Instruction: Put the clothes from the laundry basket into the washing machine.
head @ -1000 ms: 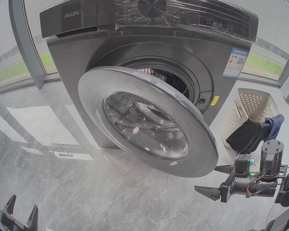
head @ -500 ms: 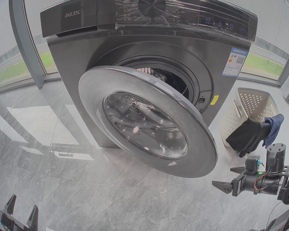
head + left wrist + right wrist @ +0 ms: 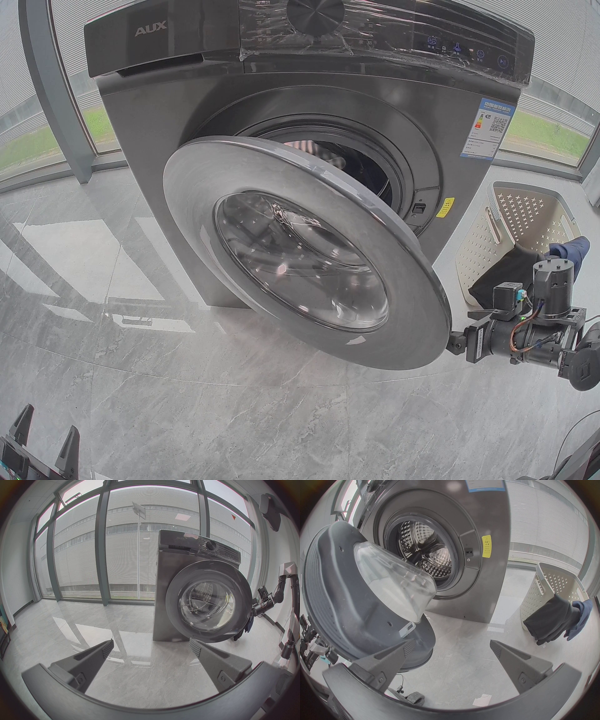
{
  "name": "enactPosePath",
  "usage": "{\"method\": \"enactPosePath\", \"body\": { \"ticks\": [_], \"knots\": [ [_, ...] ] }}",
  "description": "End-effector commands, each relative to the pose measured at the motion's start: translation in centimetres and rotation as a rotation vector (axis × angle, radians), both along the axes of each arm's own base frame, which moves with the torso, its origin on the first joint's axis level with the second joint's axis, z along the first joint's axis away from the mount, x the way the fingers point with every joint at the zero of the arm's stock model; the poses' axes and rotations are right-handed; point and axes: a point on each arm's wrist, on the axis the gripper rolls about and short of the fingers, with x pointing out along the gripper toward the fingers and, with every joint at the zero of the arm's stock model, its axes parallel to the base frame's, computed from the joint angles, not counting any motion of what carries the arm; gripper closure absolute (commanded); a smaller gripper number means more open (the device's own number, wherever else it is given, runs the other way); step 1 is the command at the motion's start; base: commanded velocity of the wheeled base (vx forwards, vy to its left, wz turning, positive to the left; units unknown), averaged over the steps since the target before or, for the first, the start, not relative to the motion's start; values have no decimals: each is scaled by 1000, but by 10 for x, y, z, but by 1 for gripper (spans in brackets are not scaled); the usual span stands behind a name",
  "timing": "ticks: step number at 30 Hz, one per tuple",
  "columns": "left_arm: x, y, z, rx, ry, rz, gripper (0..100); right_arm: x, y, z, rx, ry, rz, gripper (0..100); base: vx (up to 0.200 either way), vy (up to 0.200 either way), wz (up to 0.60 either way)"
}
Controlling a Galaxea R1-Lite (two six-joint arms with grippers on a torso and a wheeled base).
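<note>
Door [image 3: 294,187] hides most of drum [image 3: 365,169] (head view).

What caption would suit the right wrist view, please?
Open right gripper faces open washing machine; clothes drape over laundry basket.

The washing machine [image 3: 156,125] carries a logo [image 3: 150,29], energy label [image 3: 488,129], yellow sticker [image 3: 445,208].

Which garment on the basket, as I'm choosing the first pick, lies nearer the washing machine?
The black garment; the blue garment hangs beyond it, at the laundry basket's corner.
</note>
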Motion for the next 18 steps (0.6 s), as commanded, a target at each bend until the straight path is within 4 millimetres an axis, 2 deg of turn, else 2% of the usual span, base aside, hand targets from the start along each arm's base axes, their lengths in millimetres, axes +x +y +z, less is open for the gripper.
{"method": "enactPosePath", "body": {
  "ticks": [1, 3, 6, 8, 14, 15, 18],
  "knots": [
    [0, 0, -4, 0, 0, 0, 0, -7, 15, -10, -10, 42, 69, 0, 0, 0, 0],
    [0, 0, -4, 0, 0, 0, 0, -15, 19, -13, -14, 56, 97, 0, 0, 0, 0],
    [0, 0, -4, 0, 0, 0, 0, -36, 24, -15, -13, 64, 170, 0, 0, 0, 0],
    [0, 0, -4, 0, 0, 0, 0, -41, 25, -17, -15, 68, 186, 0, 0, 0, 0],
    [0, 0, -4, 0, 0, 0, 0, -31, 27, -10, 7, 17, 166, 0, 0, 0, 0],
    [0, 0, -4, 0, 0, 0, 0, -22, 32, -12, 5, 20, 164, 0, 0, 0, 0],
    [0, 0, -4, 0, 0, 0, 0, -16, 39, -16, 2, 25, 175, 0, 0, 0, 0]
  ]
}}
